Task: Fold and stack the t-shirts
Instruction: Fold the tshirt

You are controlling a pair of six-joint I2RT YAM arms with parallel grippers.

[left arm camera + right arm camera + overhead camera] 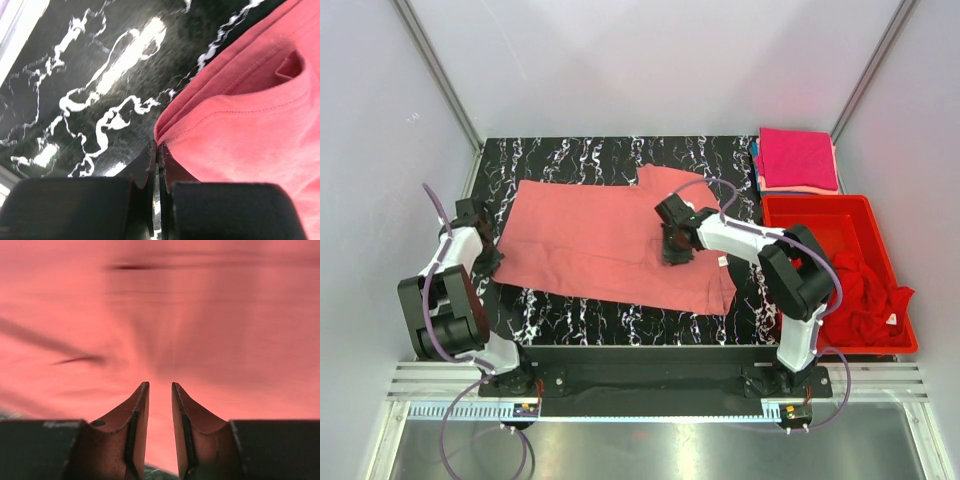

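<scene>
A salmon-pink t-shirt lies spread on the black marble table. My left gripper is at its left edge. In the left wrist view the jaws are shut, with the hemmed corner of the shirt pinched at their tips. My right gripper is down on the middle right of the shirt. In the right wrist view its jaws stand a narrow gap apart with pink cloth between them, and creases run toward the tips. A folded magenta-pink t-shirt lies on a stack at the back right.
A red plastic bin stands at the right of the table and holds crumpled red t-shirts. Grey walls close in the back and both sides. The arm bases sit along the near edge.
</scene>
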